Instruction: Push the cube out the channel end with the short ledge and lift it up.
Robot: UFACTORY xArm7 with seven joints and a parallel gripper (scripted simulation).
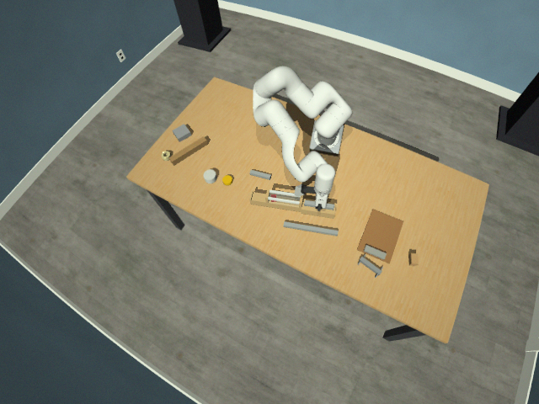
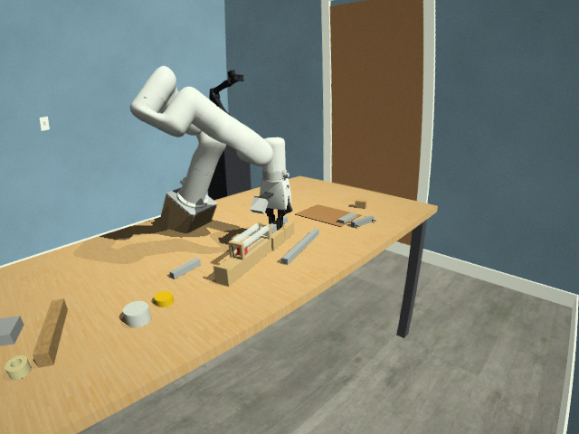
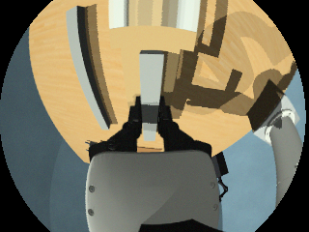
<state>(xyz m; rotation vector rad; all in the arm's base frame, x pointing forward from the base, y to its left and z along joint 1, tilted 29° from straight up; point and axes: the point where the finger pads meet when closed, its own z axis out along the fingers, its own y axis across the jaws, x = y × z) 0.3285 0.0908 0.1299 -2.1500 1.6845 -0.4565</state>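
Note:
A wooden channel (image 1: 261,202) (image 2: 242,267) with a clear cover on white rails lies mid-table. The red cube (image 1: 273,199) (image 2: 238,250) sits inside it, under the cover, towards the left end in the top view. That end shows a short open ledge with a lip. My gripper (image 1: 319,206) (image 2: 279,223) (image 3: 150,103) is low at the channel's other end, pointing down. It is shut on a short grey bar (image 3: 151,84) that points along the channel towards the cube.
A long grey bar (image 1: 311,227) (image 2: 298,246) (image 3: 91,72) lies in front of the channel, a short one (image 1: 260,174) (image 2: 185,268) behind. To the left lie a white cylinder (image 1: 210,175), yellow disc (image 1: 226,179), wooden beam (image 1: 189,150), grey block (image 1: 182,132) and ring (image 1: 165,155). A brown mat (image 1: 381,232) with two grey bars lies right.

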